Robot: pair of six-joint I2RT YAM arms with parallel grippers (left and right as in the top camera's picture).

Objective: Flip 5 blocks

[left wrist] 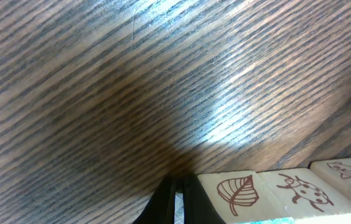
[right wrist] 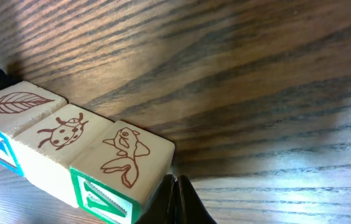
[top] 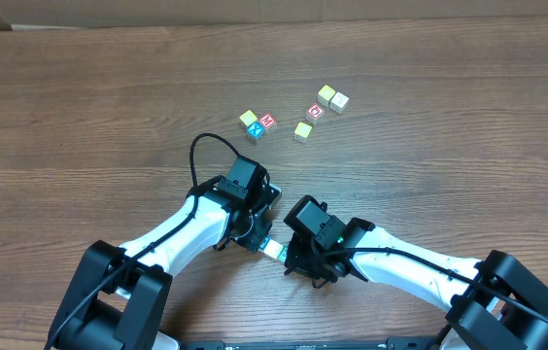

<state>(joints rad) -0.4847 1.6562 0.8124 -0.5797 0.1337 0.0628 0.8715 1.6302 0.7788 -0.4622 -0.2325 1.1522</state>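
Three wooden blocks lie in a tight row [top: 273,250] between my two grippers. Their top faces show a leaf [left wrist: 231,193], a ladybug [left wrist: 300,190] and a fish [left wrist: 350,171]. In the right wrist view the fish block [right wrist: 126,155] has a green letter side and the leaf block [right wrist: 17,102] a blue one. My left gripper [left wrist: 177,198] is shut, its tips beside the leaf end of the row. At the fish end my right gripper [right wrist: 174,190] is shut too, tips next to the block's corner. Neither holds anything.
Several more blocks lie farther out on the brown wooden table [top: 80,107]: a yellow, red and blue cluster [top: 257,123], a lone yellow cube [top: 302,130], and a red one with two pale ones [top: 326,100]. Both arms reach in from the near edge.
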